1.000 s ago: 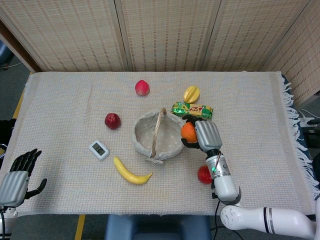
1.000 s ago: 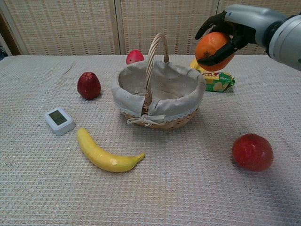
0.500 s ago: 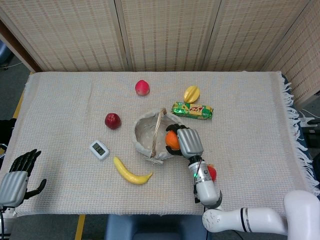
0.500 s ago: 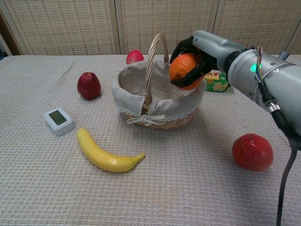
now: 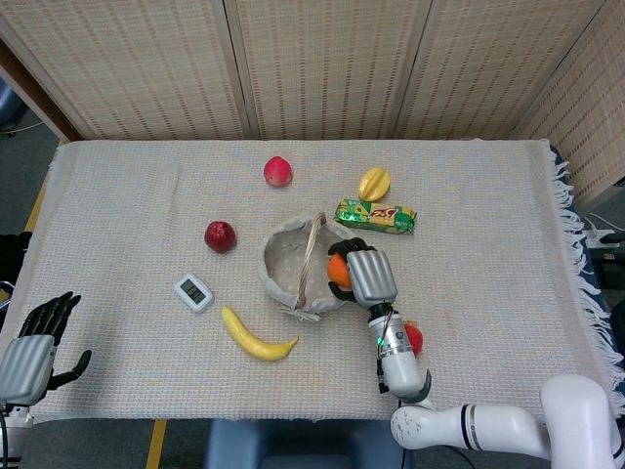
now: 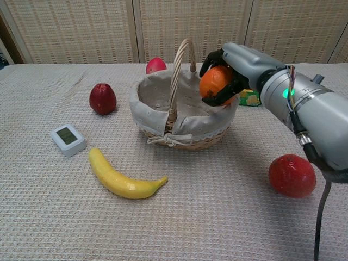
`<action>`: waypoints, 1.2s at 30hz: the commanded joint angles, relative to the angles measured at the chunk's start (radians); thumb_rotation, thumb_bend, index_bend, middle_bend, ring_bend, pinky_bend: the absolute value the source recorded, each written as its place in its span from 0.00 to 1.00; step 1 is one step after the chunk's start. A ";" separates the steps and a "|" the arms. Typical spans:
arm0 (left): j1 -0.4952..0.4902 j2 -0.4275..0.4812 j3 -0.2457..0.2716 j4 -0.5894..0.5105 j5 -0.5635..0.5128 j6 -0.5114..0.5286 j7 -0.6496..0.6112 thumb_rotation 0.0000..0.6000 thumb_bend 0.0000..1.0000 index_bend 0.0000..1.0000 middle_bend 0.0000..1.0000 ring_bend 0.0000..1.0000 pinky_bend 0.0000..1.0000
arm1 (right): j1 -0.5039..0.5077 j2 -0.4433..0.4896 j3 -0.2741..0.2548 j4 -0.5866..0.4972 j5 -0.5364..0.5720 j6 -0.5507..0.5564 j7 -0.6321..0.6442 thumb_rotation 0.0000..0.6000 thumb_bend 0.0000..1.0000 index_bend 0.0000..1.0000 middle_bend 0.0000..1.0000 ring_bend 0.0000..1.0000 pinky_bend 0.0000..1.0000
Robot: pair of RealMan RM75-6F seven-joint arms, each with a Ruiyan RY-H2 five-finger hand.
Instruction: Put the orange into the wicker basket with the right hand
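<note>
Right robot hand (image 6: 231, 73) grips the orange (image 6: 216, 82) w/ fingers wrapped round it, just above the wicker basket (image 6: 182, 117) rim; left robot hand (image 5: 34, 347) spread.

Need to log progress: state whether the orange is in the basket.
Not yet: the right hand holds the orange above the basket rim.

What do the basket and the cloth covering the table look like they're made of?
The basket looks like woven wicker, tan strands showing at its base and handle, lined with pale dotted fabric that has a lace-like trim. The table cloth looks like matte, beige waffle-weave textile, with a fringe at its right edge in the head view.
</note>
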 commanded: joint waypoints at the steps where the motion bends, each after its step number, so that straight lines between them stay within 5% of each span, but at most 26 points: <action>1: 0.000 0.000 0.000 0.001 0.000 0.000 -0.001 1.00 0.35 0.00 0.00 0.00 0.07 | -0.001 -0.009 -0.004 0.014 -0.011 0.001 -0.001 1.00 0.14 0.08 0.12 0.01 0.06; 5: 0.000 0.000 0.000 0.002 0.000 0.000 -0.002 1.00 0.35 0.00 0.00 0.00 0.07 | -0.007 -0.020 0.007 0.034 -0.031 0.012 0.020 1.00 0.12 0.00 0.01 0.00 0.04; 10: 0.000 0.000 0.000 0.003 0.000 -0.001 -0.002 1.00 0.35 0.00 0.00 0.00 0.07 | -0.020 -0.013 0.020 0.026 -0.041 0.014 0.036 1.00 0.12 0.00 0.00 0.00 0.03; 18: -0.001 0.002 0.000 0.005 -0.001 -0.003 0.000 1.00 0.35 0.00 0.00 0.00 0.07 | -0.094 0.128 -0.016 -0.160 -0.083 0.041 0.024 1.00 0.12 0.00 0.00 0.00 0.03; 27: 0.000 -0.003 0.004 0.006 0.006 0.003 0.027 1.00 0.35 0.00 0.00 0.00 0.07 | -0.294 0.492 -0.221 -0.439 -0.251 0.104 0.067 1.00 0.12 0.00 0.00 0.00 0.03; 36: 0.002 -0.011 0.006 0.017 0.013 0.009 0.057 1.00 0.35 0.00 0.00 0.00 0.07 | -0.522 0.668 -0.458 -0.306 -0.580 0.230 0.250 1.00 0.12 0.00 0.00 0.00 0.03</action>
